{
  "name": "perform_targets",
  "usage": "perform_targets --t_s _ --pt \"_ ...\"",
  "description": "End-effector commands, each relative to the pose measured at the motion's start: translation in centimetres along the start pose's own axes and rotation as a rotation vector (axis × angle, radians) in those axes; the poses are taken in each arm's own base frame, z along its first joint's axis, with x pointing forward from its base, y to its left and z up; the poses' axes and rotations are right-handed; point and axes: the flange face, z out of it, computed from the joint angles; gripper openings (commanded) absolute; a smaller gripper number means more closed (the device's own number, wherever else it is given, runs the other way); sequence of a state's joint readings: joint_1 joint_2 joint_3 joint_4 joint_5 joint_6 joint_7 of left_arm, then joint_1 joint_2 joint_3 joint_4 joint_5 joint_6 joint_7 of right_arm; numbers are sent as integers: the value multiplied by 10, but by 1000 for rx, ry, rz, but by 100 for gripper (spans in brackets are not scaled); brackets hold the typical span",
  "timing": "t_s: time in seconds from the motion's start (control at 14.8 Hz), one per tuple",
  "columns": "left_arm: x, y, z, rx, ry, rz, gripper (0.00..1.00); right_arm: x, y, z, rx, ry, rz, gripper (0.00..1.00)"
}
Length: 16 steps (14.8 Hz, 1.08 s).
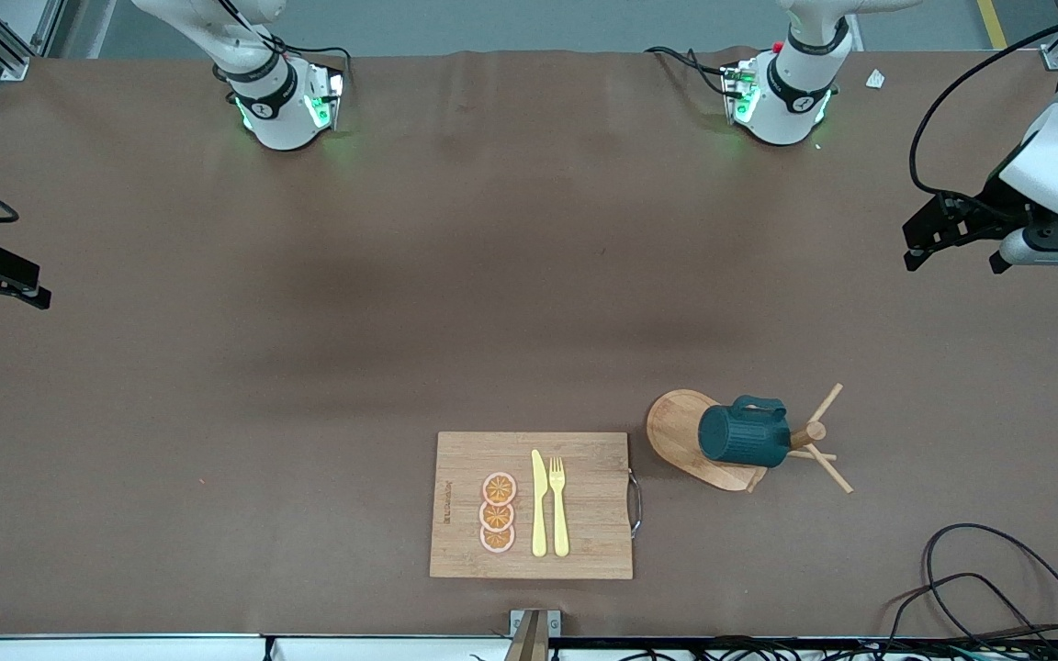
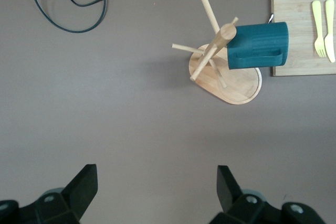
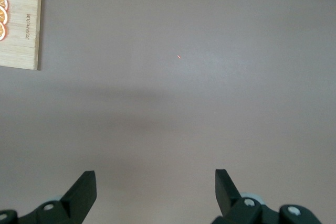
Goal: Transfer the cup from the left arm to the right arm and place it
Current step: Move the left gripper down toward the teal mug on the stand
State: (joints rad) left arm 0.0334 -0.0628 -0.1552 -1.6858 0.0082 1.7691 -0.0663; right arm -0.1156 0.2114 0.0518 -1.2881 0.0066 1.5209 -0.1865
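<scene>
Arms: my left arm moves slowly and my right hangs idle over the bare brown table, one at each end.
Board: the bamboo cutting board lies near the front camera's edge, its metal handle at 3 o'clock, toward the cup.
Rack: the wooden mug tree stands just beside the board, toward my left arm's end; its pegs splay toward 2 and 4 o'clock.
Cup: the dark teal cup hangs on the rack over the oval base, long axis level, closed bottom toward 9 o'clock, mouth toward the post, handle at 12 o'clock.
Left gripper: my left gripper hovers over open table, fingers spread wide, holding nothing.
Right gripper: my right gripper hovers likewise, fingers wide apart and empty.
Cutlery: a yellow knife and fork lie side by side on the board.
Slices: three orange slices sit at the knife's 9 o'clock.
</scene>
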Motion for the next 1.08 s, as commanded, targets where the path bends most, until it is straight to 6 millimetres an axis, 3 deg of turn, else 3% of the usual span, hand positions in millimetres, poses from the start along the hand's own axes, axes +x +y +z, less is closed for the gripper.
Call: perform_targets --t_s 0.0,0.47,0.61,0.68,1.01 --pt "6 3 -16 -11 45 -2 100 -6 2 -5 4 6 -11 100" --pt "11 0 -34 -10 91 12 100 -6 2 -4 5 1 -11 100" --pt "12 2 -25 -25 73 -15 100 -6 2 -4 5 3 -11 100" --pt "19 1 -12 -32 51 -57 100 -6 3 -4 5 3 -11 100" --pt "32 22 30 -88 -48 -561 100 -6 3 -4 5 1 -17 100"
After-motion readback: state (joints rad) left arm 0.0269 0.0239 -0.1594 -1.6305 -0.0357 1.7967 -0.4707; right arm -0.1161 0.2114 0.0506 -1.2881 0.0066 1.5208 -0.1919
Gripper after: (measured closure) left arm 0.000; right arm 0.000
